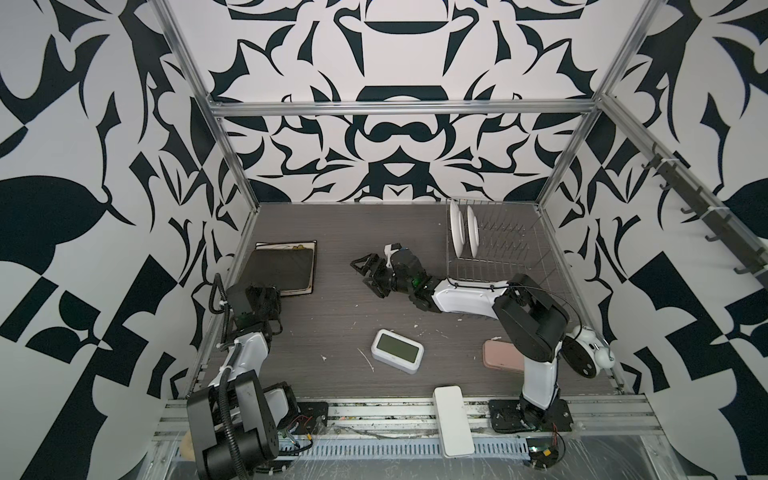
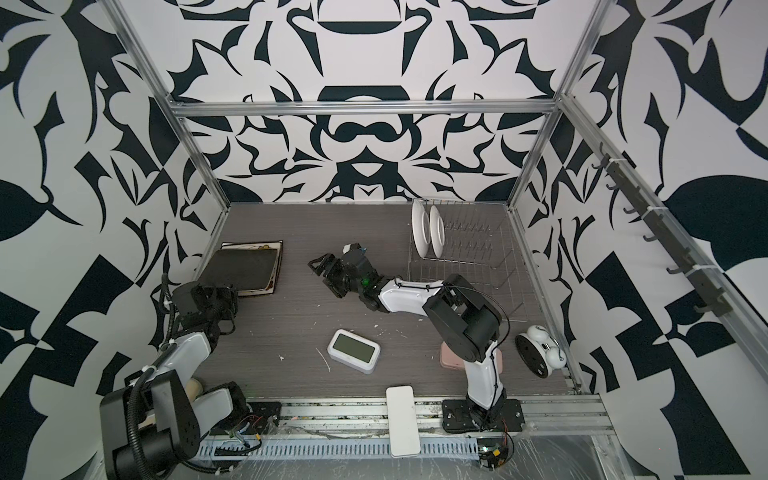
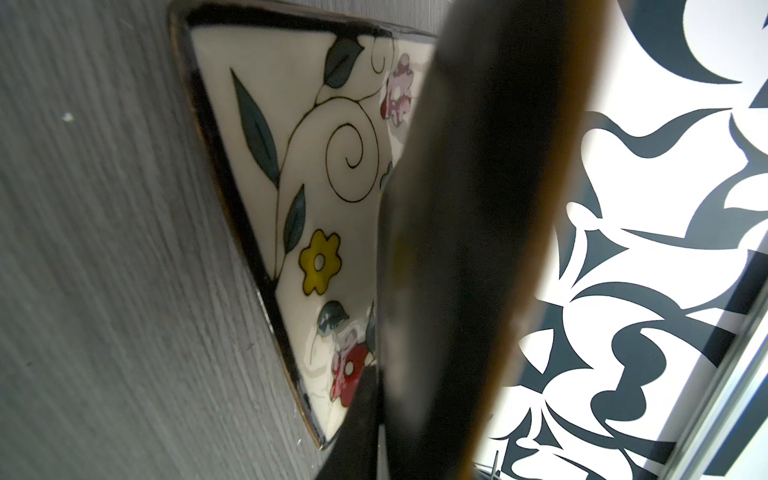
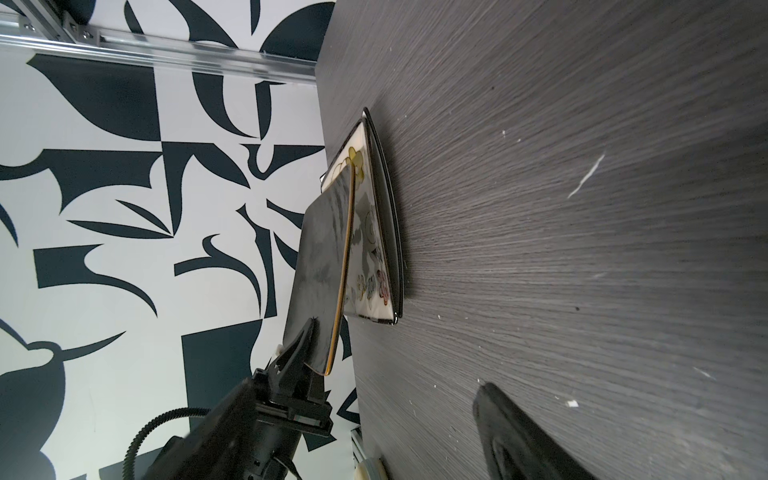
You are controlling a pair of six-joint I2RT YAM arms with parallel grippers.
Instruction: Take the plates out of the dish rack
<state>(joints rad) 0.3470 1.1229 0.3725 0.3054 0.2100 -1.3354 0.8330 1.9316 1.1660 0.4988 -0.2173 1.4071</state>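
Left gripper (image 4: pixel 311 336): pinches the near corner of the dark square plate (image 4: pixel 322 257); fingertips masked by the arm's own wrist in both top views.
Dark square plate: tan-edged and tilted, near side raised, far side down at the floral square plate (image 3: pixel 291 166); contact there not certain. Shows only as a blurred dark band in the left wrist view.
Floral square plate: lies flat on the table (image 1: pixel 332 316) at 10 o'clock; mostly covered from above, only a far strip shows.
Right gripper (image 1: pixel 360 274): spread wide, holds nothing, near table centre, aims toward 9 o'clock; both fingers in the right wrist view, cut off by the frame.
Dish rack (image 1: pixel 498 257): at 1 o'clock; near edge hidden behind the right arm.
Round white plates (image 1: pixel 457 232): two, upright between prongs at the rack's 9 o'clock end; rim colour too small to tell.
Pink case (image 1: pixel 496 353): at 4 o'clock, partly behind the right arm.
Digital clock (image 1: pixel 397 351): at 6 o'clock, apart from both grippers.
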